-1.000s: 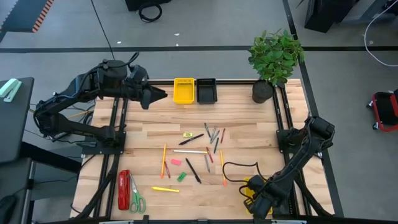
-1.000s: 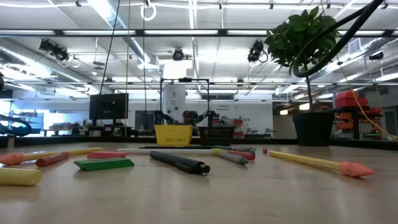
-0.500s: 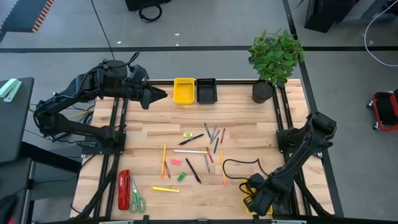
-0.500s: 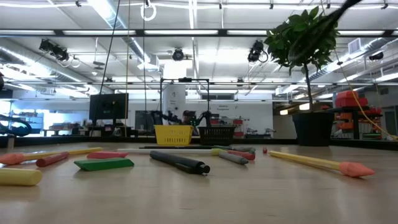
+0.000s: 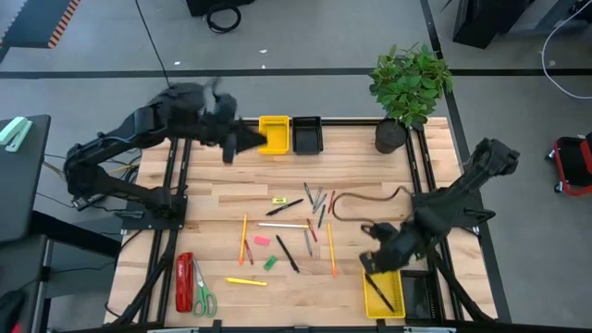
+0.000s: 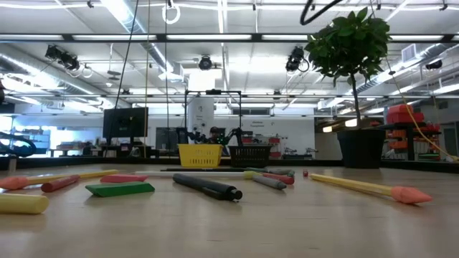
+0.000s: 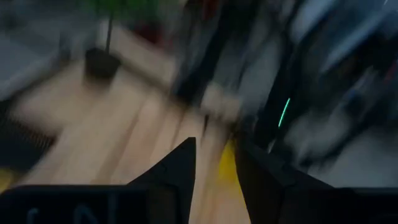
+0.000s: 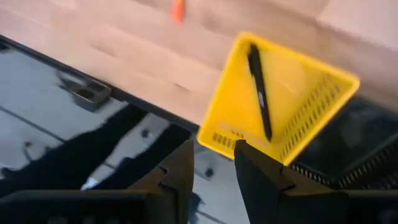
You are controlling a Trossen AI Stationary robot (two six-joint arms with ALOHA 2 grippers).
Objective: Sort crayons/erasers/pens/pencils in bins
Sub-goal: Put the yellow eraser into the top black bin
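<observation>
My right gripper hangs open above the near-right yellow bin, holding nothing. One black pen lies in that bin. My left gripper is open in the air beside the far yellow bin, which stands next to a black bin. Pens, pencils, crayons and erasers lie loose on the middle of the table. In the low view a yellow crayon and an orange-tipped one lie closest.
A red stapler and green-handled scissors lie at the near left. A potted plant stands at the far right corner. Another black bin sits beside the near-right yellow bin. A dark cable loops over the table's right half.
My right gripper has risen from the near-right yellow bin and swung toward the far edge, uncovering the pen lying in the bin. Its cable has swung farther over the table. My left gripper has moved toward the right, closer to the far yellow bin.
</observation>
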